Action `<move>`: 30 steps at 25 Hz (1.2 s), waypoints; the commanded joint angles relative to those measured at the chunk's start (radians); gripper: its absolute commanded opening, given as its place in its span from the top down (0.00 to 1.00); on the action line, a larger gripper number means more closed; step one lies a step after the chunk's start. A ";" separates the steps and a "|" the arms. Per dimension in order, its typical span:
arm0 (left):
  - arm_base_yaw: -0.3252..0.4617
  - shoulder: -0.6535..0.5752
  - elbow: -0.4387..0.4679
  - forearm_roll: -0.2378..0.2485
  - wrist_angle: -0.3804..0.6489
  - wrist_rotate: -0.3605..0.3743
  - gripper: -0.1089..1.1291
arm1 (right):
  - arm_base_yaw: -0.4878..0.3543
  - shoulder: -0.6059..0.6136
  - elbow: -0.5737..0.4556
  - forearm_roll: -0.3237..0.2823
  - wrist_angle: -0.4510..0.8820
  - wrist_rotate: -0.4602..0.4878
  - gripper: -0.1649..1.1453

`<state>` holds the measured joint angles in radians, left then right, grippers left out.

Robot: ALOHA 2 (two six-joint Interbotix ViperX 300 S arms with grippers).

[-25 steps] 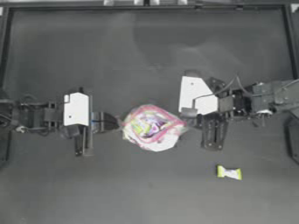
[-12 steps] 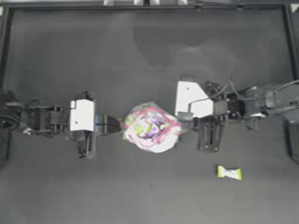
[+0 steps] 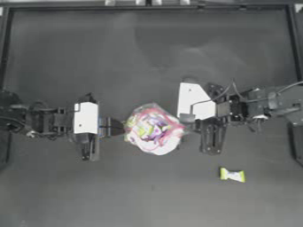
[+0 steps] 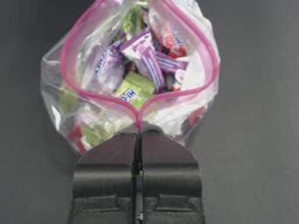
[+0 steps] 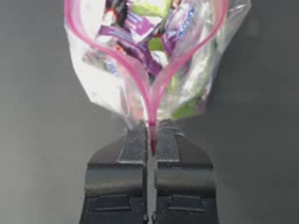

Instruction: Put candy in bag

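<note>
Dark table [image 3: 148,53], top view w/ both wrist views. Bag [image 3: 153,131] stands mid-table, held from both sides: left gripper [image 3: 111,127] w/ jaws pressed together on the pink seal strip at one end of the rim, right gripper [image 3: 190,119] likewise clamped on the strip at the opposite end.

Change vs. the two earlier top views: left arm has moved in toward centre, right gripper has shifted in as well, so the rim ends sit closer together. Result, per wrist views: pink rim bows out into a loop and the mouth gapes open. Judgement: bag is now ready to receive, but both grippers are occupied, so one must let go to fetch.

Candy [image 3: 232,175] has not moved; lies on the table well apart from the bag, on the right arm's side, untouched.

Writing: a green wrapper [image 4: 130,92] inside the bag shows letters approx. "HI-C…"; rest unreadable. Other wrappers purple, red, white; a red one also shows "HI-".
</note>
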<state>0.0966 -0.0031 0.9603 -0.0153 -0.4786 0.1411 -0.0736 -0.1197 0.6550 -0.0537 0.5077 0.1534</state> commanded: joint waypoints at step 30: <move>0.002 -0.026 -0.023 -0.005 -0.006 0.029 0.88 | -0.006 -0.071 -0.005 0.038 0.012 -0.014 0.11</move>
<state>0.0982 -0.0046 0.9557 -0.0184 -0.4786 0.1687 -0.0782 -0.1488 0.6673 -0.0123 0.5108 0.1411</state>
